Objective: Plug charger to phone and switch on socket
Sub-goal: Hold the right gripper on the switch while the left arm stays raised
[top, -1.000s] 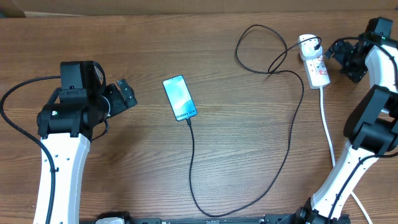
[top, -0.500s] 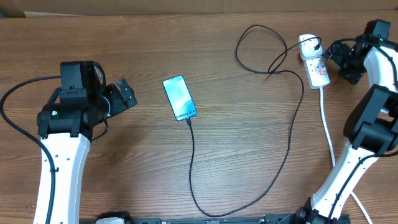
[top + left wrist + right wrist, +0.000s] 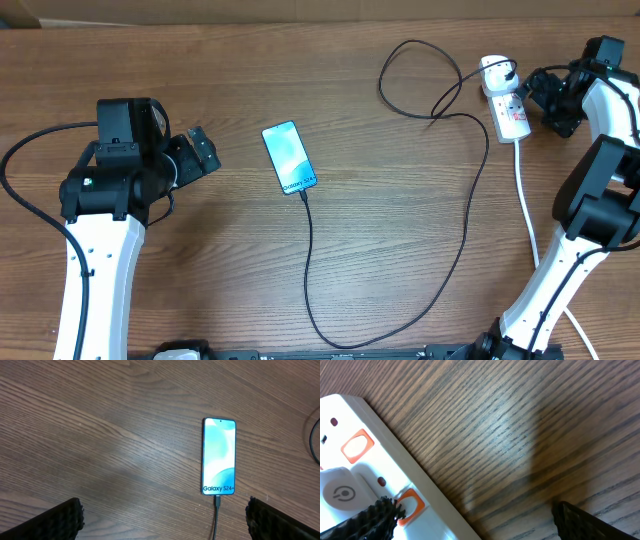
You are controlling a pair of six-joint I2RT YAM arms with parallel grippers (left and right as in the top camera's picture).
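Worktop (image 3: pixel 380 250): wooden, carries everything
Charger (image 3: pixel 470 190): black cable looping from its plug in the socket to the phone's lower edge, apparently already connected
Phone (image 3: pixel 289 157): flat mid-worktop, screen lit
Socket (image 3: pixel 507 103): white strip at far right, switches orange
Right pincer (image 3: pixel 542 95): jaws wide, empty, just beside the socket, likely for the switch
Left pincer (image 3: pixel 200 155): wide, empty, well left of phone
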